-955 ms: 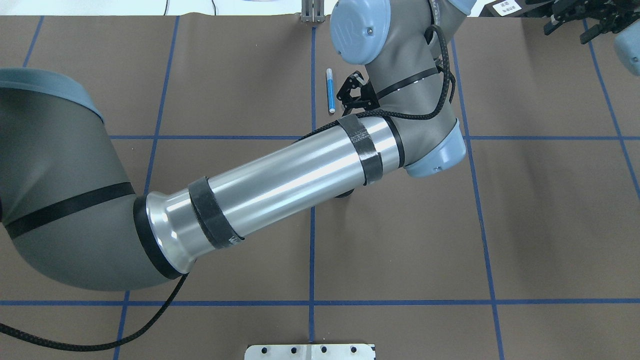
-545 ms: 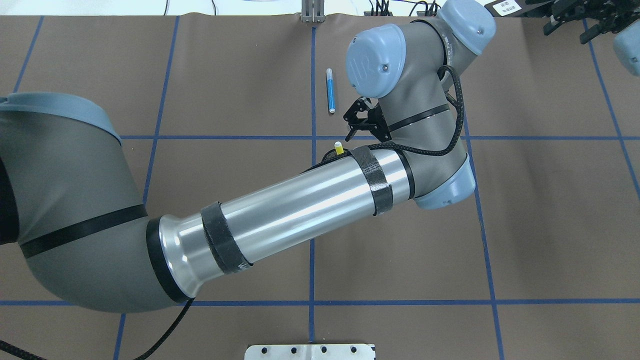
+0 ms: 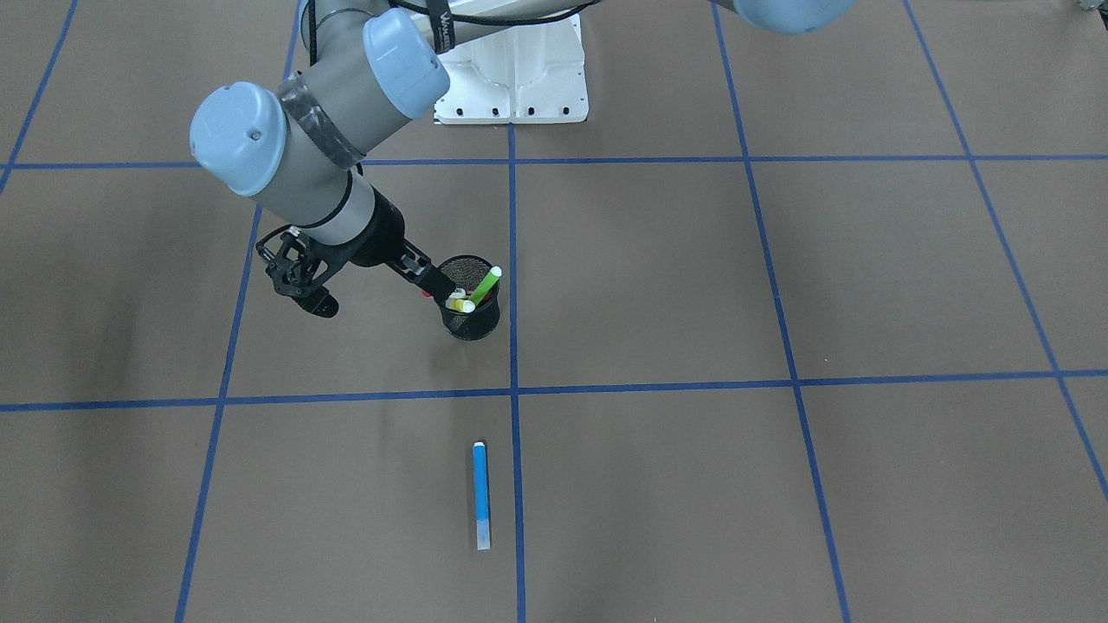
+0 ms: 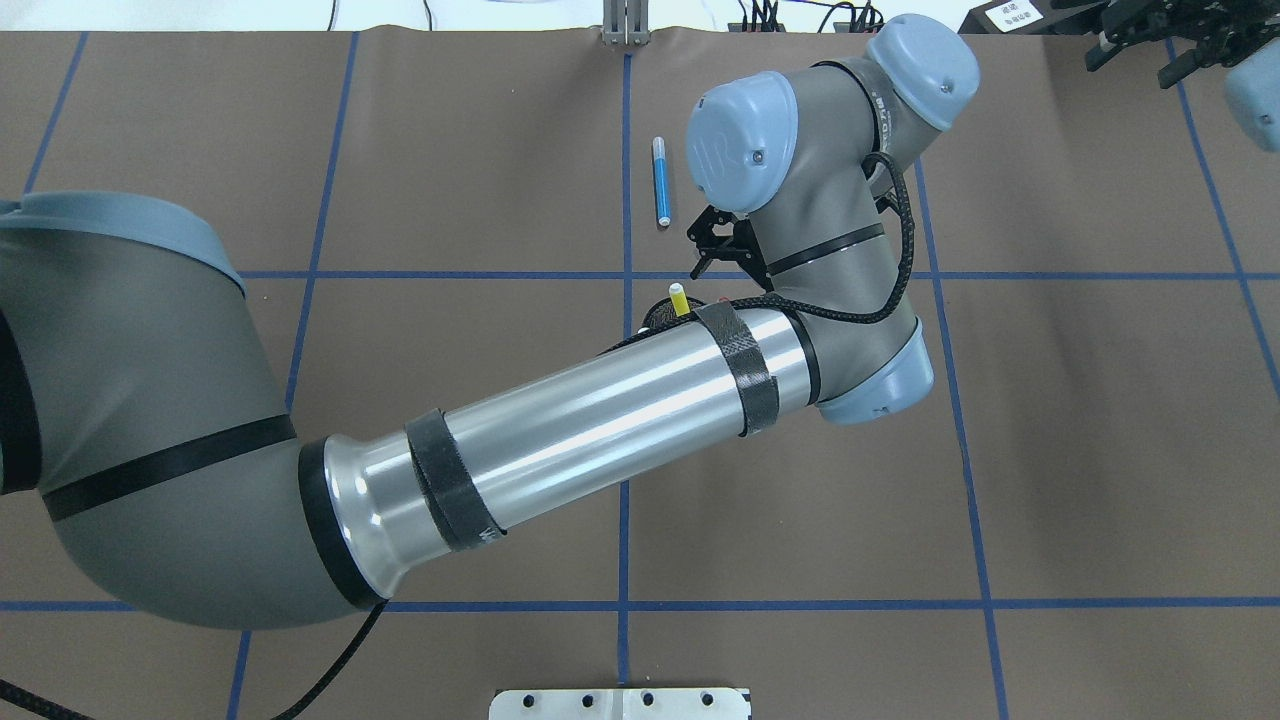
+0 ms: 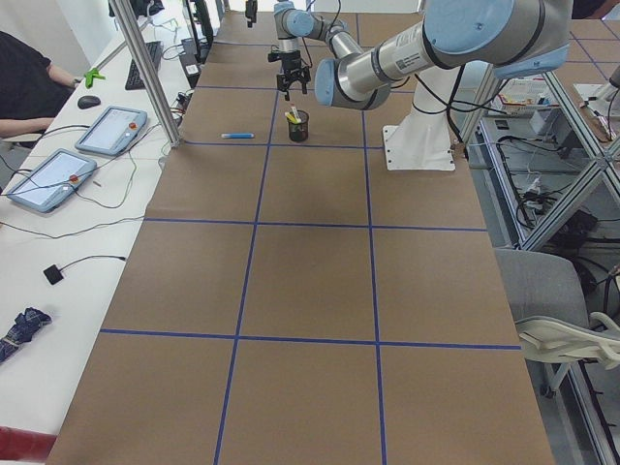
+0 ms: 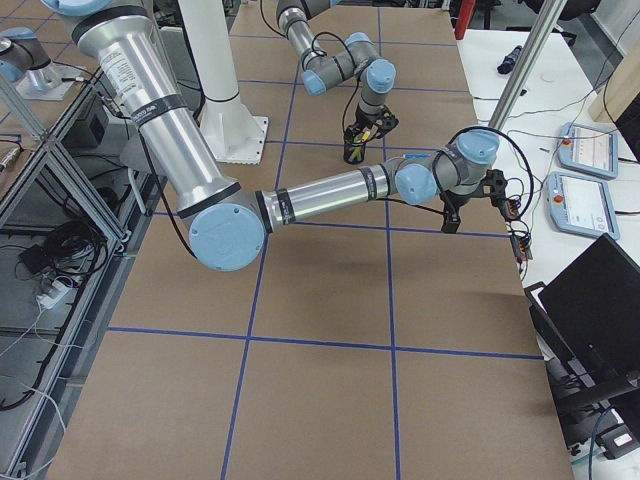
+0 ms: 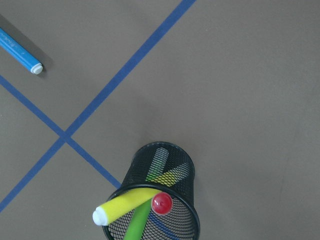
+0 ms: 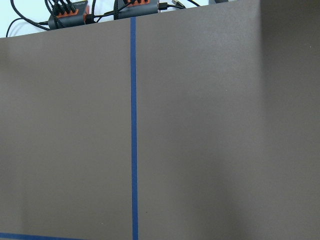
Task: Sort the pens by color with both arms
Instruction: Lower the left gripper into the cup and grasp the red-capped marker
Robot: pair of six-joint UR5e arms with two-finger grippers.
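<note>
A blue pen (image 4: 661, 181) (image 3: 480, 493) lies flat on the brown table, beside the centre tape line on the far side. A black mesh cup (image 3: 472, 327) (image 7: 185, 165) holds a yellow pen (image 7: 127, 205) (image 4: 678, 298), a green pen (image 3: 485, 284) and a red-capped pen (image 7: 161, 203). My left arm reaches across the centre line. Its gripper (image 4: 722, 245) (image 3: 299, 277) hangs open and empty above the table, just beyond the cup and short of the blue pen. My right gripper (image 4: 1135, 62) sits at the far right corner with its fingers apart, away from all pens.
Blue tape lines divide the table into squares. The white mounting base (image 3: 511, 78) stands at the robot's side. In the exterior left view a side table carries tablets (image 5: 111, 131) and cables, a metal post (image 5: 150, 73) rises at the edge, and a person (image 5: 24, 77) sits there.
My left gripper has drawn back from beside the blue pen toward the cup, still open. The yellow pen's tip has come into view from under the forearm. The blue pen has not moved.
</note>
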